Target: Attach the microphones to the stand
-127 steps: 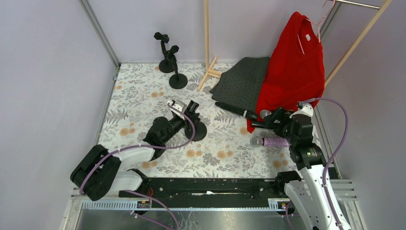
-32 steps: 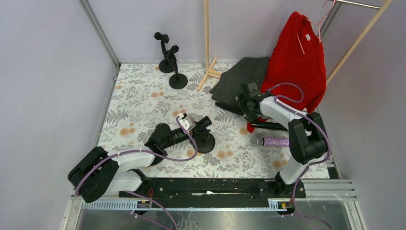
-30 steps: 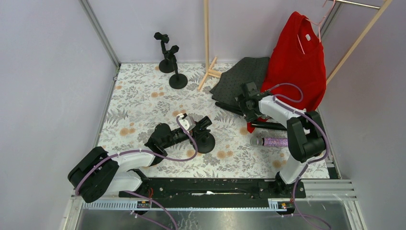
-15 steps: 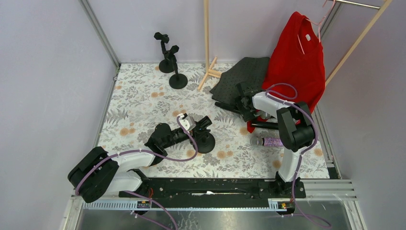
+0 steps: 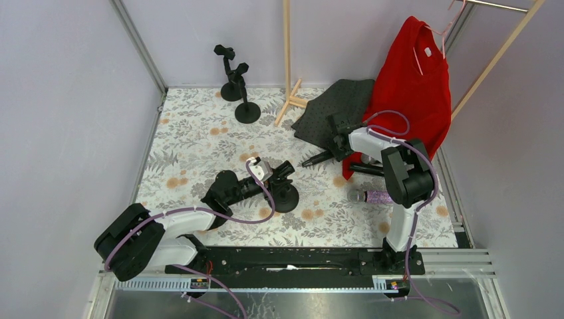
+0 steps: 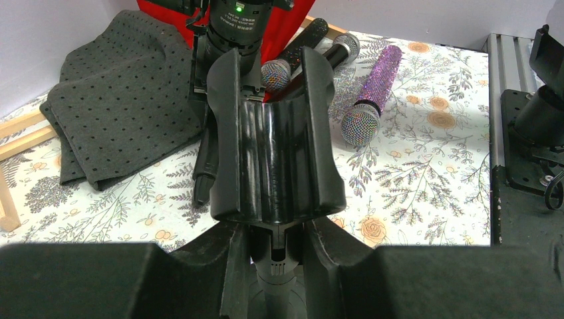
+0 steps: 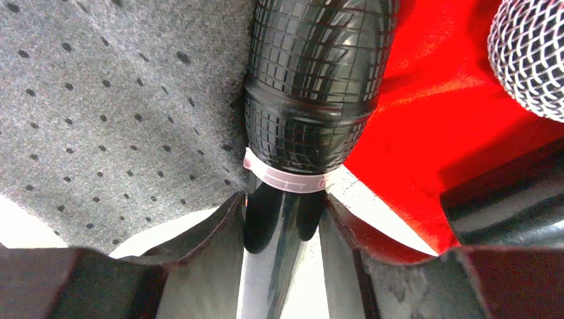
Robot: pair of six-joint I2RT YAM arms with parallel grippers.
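Note:
My left gripper is shut on the neck of a black stand, just under its U-shaped clip. At the edge of the grey cloth, my right gripper is shut on a black microphone. The tail of that microphone points toward the held stand. A second black microphone lies on the red garment's hem. The glittery purple microphone lies on the floral mat nearer the right arm's base.
Two more black stands are upright at the back left. A grey dotted cloth and a red garment on a wooden rack fill the back right. Purple walls close in both sides.
My right gripper has gone from open to shut on the black microphone, whose tail has swung toward the front left. The left arm and its stand have moved.

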